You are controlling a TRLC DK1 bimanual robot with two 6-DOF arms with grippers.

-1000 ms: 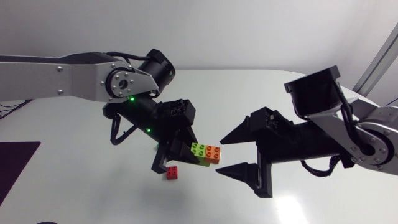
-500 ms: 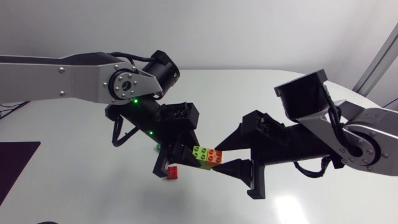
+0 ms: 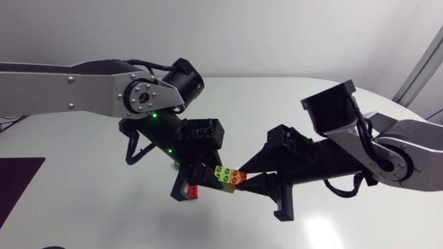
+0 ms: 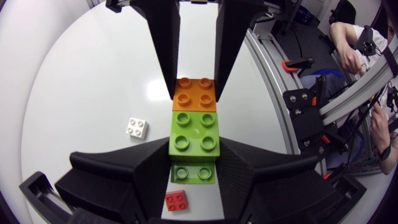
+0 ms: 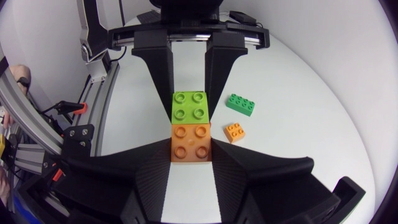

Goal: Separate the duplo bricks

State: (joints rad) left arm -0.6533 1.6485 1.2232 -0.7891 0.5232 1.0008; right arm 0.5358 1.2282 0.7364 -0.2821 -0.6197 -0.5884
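Note:
A joined stack of duplo bricks hangs above the table between my two grippers. My left gripper (image 3: 212, 173) (image 4: 194, 158) is shut on the green brick (image 3: 222, 173) (image 4: 194, 134) (image 5: 190, 106). A flatter green brick (image 4: 194, 173) is stuck beneath it. Facing it, my right gripper (image 3: 242, 176) (image 5: 191, 158) is shut on the orange brick (image 3: 238, 177) (image 4: 194, 93) (image 5: 191, 142), which is joined to the green one. In each wrist view the other arm's fingers clamp the far brick.
On the table under the left gripper lies a small red brick (image 3: 194, 191) (image 4: 175, 200). A white brick (image 4: 137, 127), a long green brick (image 5: 240, 104) and a small orange brick (image 5: 234, 131) also lie loose. A dark mat (image 3: 17, 187) covers the left table edge.
My right gripper has moved left onto the orange brick and shut on it. The left gripper has kept its hold on the green brick, shifting slightly.

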